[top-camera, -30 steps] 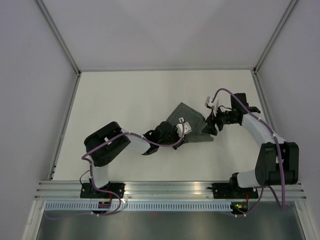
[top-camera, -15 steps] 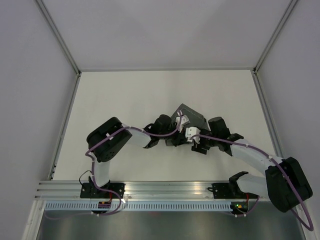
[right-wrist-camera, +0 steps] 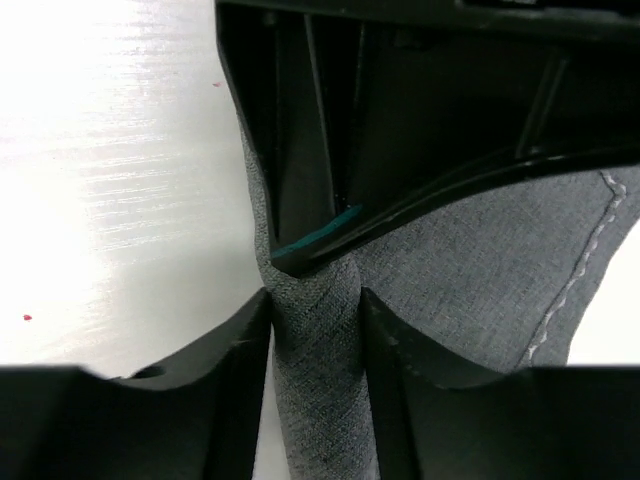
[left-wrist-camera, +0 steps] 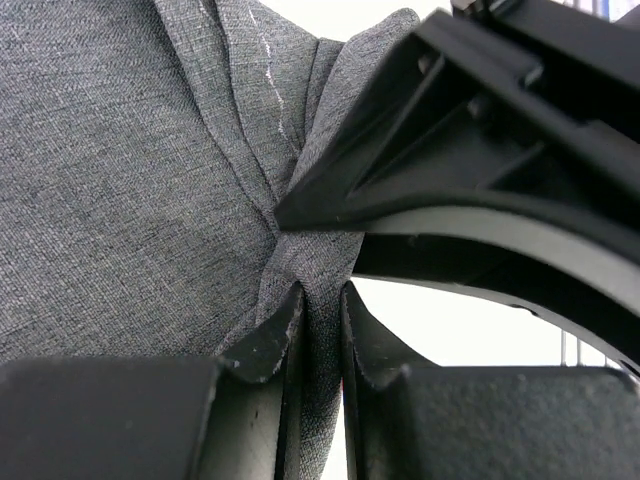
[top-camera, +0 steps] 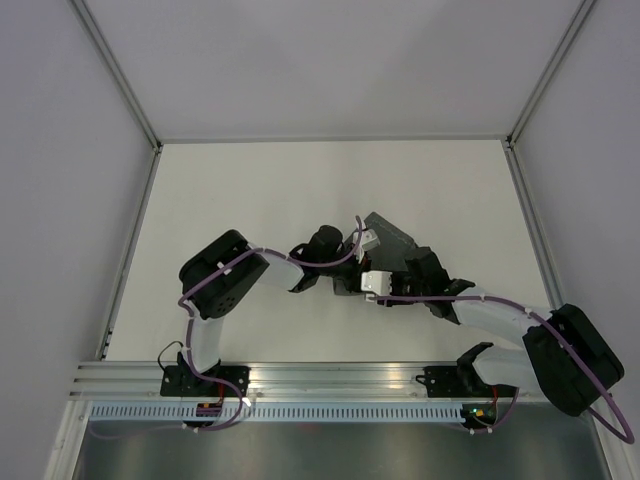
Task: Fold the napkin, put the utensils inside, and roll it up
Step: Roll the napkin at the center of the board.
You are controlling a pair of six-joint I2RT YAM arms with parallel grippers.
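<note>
The dark grey napkin (top-camera: 393,238) lies bunched and partly rolled at mid-table. My left gripper (top-camera: 358,268) is shut on a thin fold of it, seen close in the left wrist view (left-wrist-camera: 320,320) with the napkin (left-wrist-camera: 120,180) spreading away to the left. My right gripper (top-camera: 372,274) is right beside it and is closing around a rolled end of the napkin (right-wrist-camera: 480,270), seen in the right wrist view (right-wrist-camera: 315,320). A finger of the left gripper (right-wrist-camera: 310,150) presses the cloth just above. The utensils are hidden.
The two grippers nearly touch; the right gripper's black body (left-wrist-camera: 490,160) fills the upper right of the left wrist view. White table (top-camera: 250,190) lies all round, bounded by metal rails (top-camera: 130,250) at the left, right and back.
My right arm has moved down and slightly nearer and is closing on the napkin beside my left gripper. My left gripper has stayed almost in place.
</note>
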